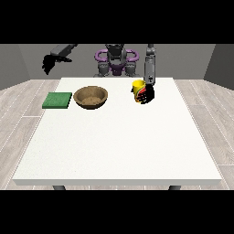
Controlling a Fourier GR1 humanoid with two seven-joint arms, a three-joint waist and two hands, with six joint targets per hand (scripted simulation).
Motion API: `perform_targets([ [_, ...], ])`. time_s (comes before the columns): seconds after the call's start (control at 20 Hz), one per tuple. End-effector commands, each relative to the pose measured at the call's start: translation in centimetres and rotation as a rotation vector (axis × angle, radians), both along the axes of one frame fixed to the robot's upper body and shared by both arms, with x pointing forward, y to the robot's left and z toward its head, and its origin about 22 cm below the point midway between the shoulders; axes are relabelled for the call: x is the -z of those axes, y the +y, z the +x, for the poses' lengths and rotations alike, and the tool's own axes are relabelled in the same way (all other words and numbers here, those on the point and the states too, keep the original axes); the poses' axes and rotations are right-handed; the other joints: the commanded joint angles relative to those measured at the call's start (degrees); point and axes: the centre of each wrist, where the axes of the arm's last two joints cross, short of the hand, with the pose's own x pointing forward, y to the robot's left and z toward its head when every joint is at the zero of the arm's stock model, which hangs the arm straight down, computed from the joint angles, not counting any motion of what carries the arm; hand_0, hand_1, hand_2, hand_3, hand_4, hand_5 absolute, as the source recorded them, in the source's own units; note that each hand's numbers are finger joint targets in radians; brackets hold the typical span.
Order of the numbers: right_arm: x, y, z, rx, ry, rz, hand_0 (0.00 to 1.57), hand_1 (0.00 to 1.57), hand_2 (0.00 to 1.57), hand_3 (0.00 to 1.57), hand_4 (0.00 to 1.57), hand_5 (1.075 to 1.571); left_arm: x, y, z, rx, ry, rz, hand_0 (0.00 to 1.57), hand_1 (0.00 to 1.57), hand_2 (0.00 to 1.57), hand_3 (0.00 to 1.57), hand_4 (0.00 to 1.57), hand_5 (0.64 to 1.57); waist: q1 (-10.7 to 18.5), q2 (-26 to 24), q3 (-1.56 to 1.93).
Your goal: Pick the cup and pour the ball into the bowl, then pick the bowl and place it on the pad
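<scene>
A yellow cup (137, 86) with a red patch stands upright on the white table (119, 137), right of centre at the back. The hand at the view's right (147, 94) is against the cup's right side, its dark fingers wrapped around it. A brown wooden bowl (91, 97) sits left of the cup, apart from it. Further left, a green square pad (57, 100) lies flat near the table's left edge. The hand at the view's left (50, 62) hangs raised beyond the table's back left corner, holding nothing, fingers drooping. No ball is visible.
The robot's torso (116, 59) stands behind the table's far edge. Wooden floor surrounds the table. The table's front half holds no objects.
</scene>
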Motion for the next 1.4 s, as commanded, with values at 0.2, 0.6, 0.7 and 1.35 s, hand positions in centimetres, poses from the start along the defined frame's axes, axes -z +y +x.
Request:
perform_targets([
  [0.2, 3.3, -1.3, -0.8, 0.072, 0.191, 0.015, 0.00, 0.00, 0.00, 0.00, 0.00, 1.570, -1.7, 0.7, 1.5, -0.025, 0.183, 0.249, 1.35, 1.35, 1.57, 1.57, 1.55, 1.306, 3.8, -11.1, -0.85],
  [0.6, 5.2, -0.1, -0.8, 0.076, 0.278, 0.027, 0.00, 0.00, 0.00, 0.00, 0.00, 1.568, -10.9, 5.9, 6.8, -0.151, 0.293, 0.572, 1.46, 1.46, 1.57, 1.57, 1.57, 1.294, 4.4, -16.1, -0.89],
  [0.7, 6.7, -1.5, -1.5, 0.098, 0.242, 0.027, 0.00, 0.00, 0.00, 0.00, 0.00, 1.569, -14.0, 5.1, 8.5, -0.163, 0.271, 0.641, 1.49, 1.49, 1.57, 1.57, 1.57, 1.274, 5.3, -13.9, -0.83],
  [1.35, 6.8, -3.7, -1.2, 0.062, 0.272, 0.043, 0.00, 0.00, 0.00, 0.00, 0.00, 1.570, -14.9, -7.6, 10.6, -0.243, 0.238, 0.927, 1.52, 1.52, 1.57, 1.57, 1.57, 1.211, 3.2, -15.8, -0.87],
])
